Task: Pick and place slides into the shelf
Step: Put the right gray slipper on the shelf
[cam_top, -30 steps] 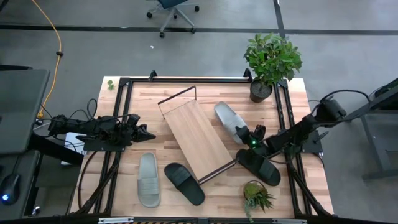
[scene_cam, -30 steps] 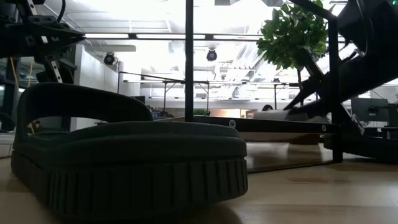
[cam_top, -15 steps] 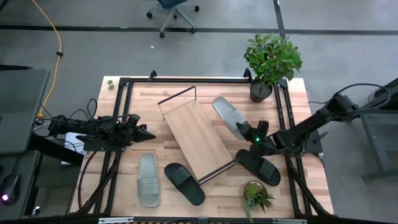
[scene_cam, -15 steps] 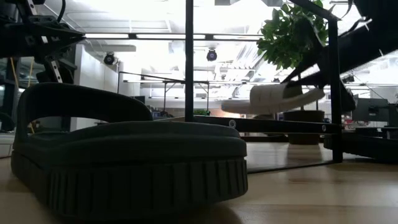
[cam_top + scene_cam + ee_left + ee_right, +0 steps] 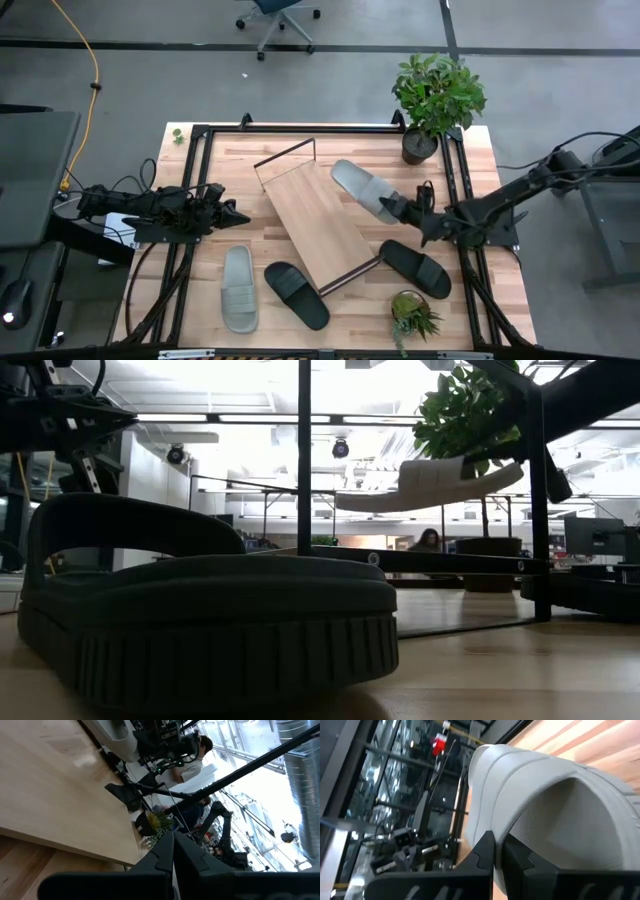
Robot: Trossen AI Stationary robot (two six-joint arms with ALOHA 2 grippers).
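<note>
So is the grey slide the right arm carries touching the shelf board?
Apart. In the low view the grey slide hangs clear above the shelf board, with the room showing between them.

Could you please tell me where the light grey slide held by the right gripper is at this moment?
In the high view, the grey slide is held by the right gripper right of the shelf; the low view shows it in the air above the shelf board.

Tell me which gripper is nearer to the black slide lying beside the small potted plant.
Right. The right gripper, shut on a light grey slide, hangs just above and beside the black slide. The left gripper waits at the table's left side, beyond the shelf.
</note>
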